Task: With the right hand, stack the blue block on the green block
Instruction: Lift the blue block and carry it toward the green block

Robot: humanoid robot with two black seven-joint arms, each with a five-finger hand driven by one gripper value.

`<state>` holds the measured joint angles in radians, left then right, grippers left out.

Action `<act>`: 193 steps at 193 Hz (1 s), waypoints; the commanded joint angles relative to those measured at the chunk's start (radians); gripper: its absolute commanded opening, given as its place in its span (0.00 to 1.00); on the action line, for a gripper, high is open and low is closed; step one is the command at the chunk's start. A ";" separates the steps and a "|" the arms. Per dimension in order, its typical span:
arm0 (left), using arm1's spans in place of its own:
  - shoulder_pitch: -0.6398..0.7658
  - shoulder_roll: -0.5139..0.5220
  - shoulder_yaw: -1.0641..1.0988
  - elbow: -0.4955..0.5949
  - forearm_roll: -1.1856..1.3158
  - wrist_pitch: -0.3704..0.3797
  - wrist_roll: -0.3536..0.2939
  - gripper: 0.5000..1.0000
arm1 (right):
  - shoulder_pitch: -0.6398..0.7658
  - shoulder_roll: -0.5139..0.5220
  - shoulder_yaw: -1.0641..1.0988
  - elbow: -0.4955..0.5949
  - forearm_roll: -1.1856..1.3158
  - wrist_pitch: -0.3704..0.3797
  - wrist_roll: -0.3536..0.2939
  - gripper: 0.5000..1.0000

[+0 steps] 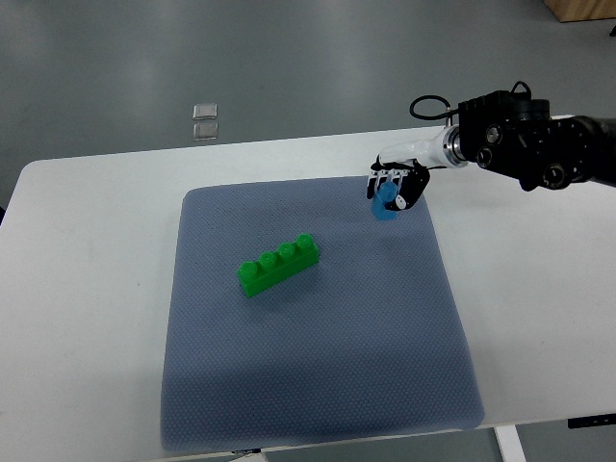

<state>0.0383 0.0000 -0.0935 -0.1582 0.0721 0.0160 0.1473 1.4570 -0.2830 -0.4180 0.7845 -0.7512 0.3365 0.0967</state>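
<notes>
The blue block (388, 204) is held in the curled fingers of the right hand (393, 187), up near the far right corner of the grey mat (318, 385). The green block (279, 265) (a long one with four bumps on top) lies by itself near the middle of the mat, well apart from the hand.

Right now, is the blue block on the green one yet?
Not yet. The right hand has picked up the blue block and holds it above the mat's far right corner. The green block lies bare mid-mat. Carrying over and stacking remain.
</notes>
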 commanded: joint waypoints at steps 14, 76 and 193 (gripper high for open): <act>0.000 0.000 0.001 -0.001 0.000 0.001 0.000 1.00 | 0.118 -0.015 -0.008 0.064 0.010 0.021 0.001 0.23; 0.000 0.000 0.001 0.000 0.000 -0.001 0.000 1.00 | 0.355 0.004 -0.041 0.234 0.085 0.038 0.003 0.23; 0.000 0.000 0.001 0.000 0.000 -0.001 0.000 1.00 | 0.284 0.165 -0.096 0.240 0.067 -0.103 0.005 0.23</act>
<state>0.0383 0.0000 -0.0927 -0.1588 0.0721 0.0162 0.1473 1.7583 -0.1288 -0.5065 1.0237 -0.6831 0.2457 0.1084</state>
